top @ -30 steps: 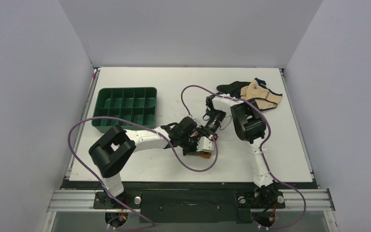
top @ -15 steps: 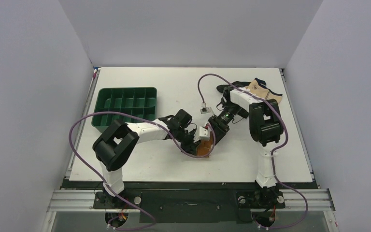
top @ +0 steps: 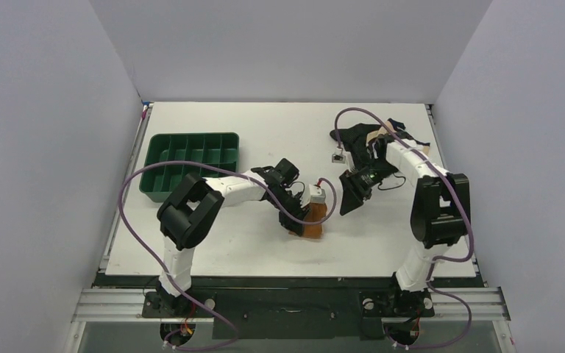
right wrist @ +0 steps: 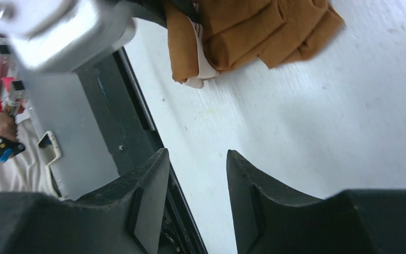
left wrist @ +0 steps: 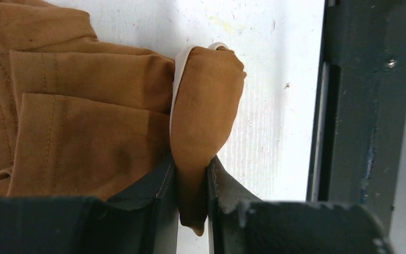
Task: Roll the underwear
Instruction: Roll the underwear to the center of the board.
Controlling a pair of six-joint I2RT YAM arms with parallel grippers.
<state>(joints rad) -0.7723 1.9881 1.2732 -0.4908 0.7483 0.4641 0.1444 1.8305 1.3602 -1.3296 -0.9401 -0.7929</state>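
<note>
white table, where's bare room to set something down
Bare: the far strip of the white table between the green compartment tray and the black-and-beige garment pile; also the near edge below the rust-brown fabric underwear. Crowded: the middle, where the left gripper pinches it, the open right gripper close by.

The underwear (top: 310, 223) lies on the worktop (top: 265, 132) right of its middle, toward the near edge, with one fold between the jaws of the left gripper (left wrist: 192, 177). The right gripper (top: 353, 197) sits just to its right, apart from it. The tray (top: 191, 136) stands well to the left. A heap of other garments (top: 354, 134) lies at the far right, behind the right gripper.
</note>
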